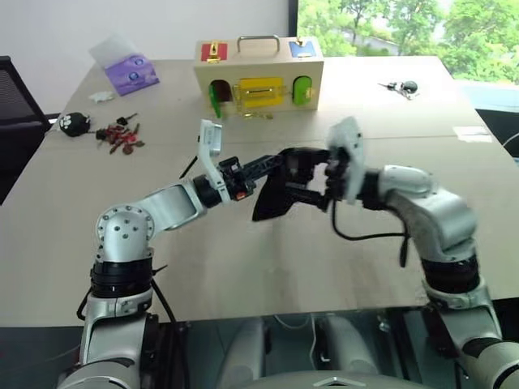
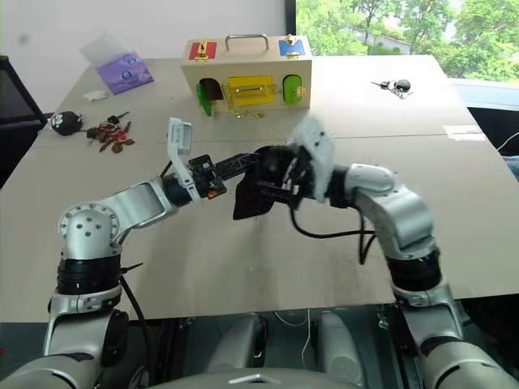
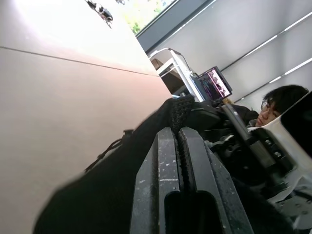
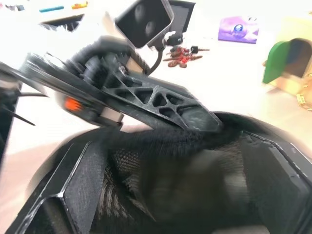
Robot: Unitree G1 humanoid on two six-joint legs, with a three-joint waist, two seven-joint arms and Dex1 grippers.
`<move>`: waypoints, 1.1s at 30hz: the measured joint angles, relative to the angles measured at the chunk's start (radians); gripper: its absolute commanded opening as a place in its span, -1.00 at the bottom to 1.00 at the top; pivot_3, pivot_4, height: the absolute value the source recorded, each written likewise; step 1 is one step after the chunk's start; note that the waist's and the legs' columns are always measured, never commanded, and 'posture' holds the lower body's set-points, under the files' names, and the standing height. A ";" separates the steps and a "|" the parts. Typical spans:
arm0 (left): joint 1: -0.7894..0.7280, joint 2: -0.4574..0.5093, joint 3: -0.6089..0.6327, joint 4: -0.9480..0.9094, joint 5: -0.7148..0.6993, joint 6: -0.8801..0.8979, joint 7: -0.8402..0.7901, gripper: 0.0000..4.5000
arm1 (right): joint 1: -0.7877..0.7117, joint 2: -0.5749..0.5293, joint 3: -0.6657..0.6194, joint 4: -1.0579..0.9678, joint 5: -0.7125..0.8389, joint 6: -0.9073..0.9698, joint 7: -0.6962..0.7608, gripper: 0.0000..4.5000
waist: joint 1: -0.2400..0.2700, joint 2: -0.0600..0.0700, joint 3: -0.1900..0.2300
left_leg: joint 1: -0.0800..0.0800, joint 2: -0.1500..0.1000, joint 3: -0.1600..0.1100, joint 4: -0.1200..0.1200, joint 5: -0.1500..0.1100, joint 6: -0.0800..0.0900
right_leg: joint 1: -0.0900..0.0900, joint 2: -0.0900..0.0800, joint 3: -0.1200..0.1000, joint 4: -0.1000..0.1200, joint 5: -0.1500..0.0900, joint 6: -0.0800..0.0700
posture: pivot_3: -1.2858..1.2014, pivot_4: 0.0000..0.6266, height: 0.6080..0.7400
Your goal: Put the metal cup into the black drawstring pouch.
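left gripper (image 1: 272, 164): fingers are seen pressed together on the rim fabric of the black drawstring pouch (image 1: 276, 198), which is held up over the table (image 1: 243, 267) between the two arms

right gripper (image 4: 161, 161): fingers are seen spread wide at the pouch mouth, one to each side of the opening; nothing is gripped between them

pouch, place: hung in the air above the near middle of the table, pinched at the top edge, its body drooping down and to the left arm's side

pouch, look: matte black woven cloth, limp and creased; a thin cord is seen trailing from it in the left wrist view

pouch, handling: judged soft and light, with no shape of its own; the mouth is likely to collapse unless the rim is pinched at the hem and kept spread

metal cup: cannot be made out; whether it already lies inside the pouch cannot be told

beyond the arms: a wooden latch box (image 1: 258, 73) with coloured doors stands further back

far left: small red bits (image 1: 120, 136) and a purple packet (image 1: 130, 73) lie near the table's far side
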 measured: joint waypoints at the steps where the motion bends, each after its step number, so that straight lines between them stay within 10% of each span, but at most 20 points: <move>1: 0.003 -0.001 -0.002 0.012 0.031 -0.004 -0.023 -1.00 | 0.003 -0.021 -0.023 -0.023 0.027 0.011 -0.002 0.94 | 0.000 0.000 0.000 | 0.000 0.000 0.000 0.000 0.000 0.000 | 0.000 0.000 0.000 0.000 0.000 0.000 | 0.03 -0.52 1.00; 7: 0.005 0.049 0.006 0.055 0.136 -0.004 -0.159 -1.00 | 0.170 -0.197 0.046 -0.003 -0.117 -0.118 -0.046 0.94 | -0.002 0.000 0.000 | 0.000 -0.002 0.001 0.000 0.000 0.001 | 0.000 0.001 0.000 0.000 0.000 0.000 | 0.03 -0.52 1.00; 31: -0.019 0.149 0.079 0.069 0.234 0.098 -0.351 -1.00 | 0.070 0.215 0.232 0.434 -0.246 -0.425 -0.152 0.94 | -0.006 0.000 0.002 | 0.001 0.002 0.001 0.000 0.001 -0.002 | -0.001 0.004 0.003 0.000 0.000 0.000 | 0.03 -0.52 1.00; 33: -0.018 0.149 0.082 0.052 0.231 0.106 -0.348 -1.00 | 0.057 0.233 0.237 0.473 -0.251 -0.452 -0.147 0.53 | -0.005 0.000 0.002 | 0.000 0.002 0.001 0.000 0.002 -0.003 | 0.000 0.004 0.003 0.000 0.000 0.000 | 0.03 -0.52 1.00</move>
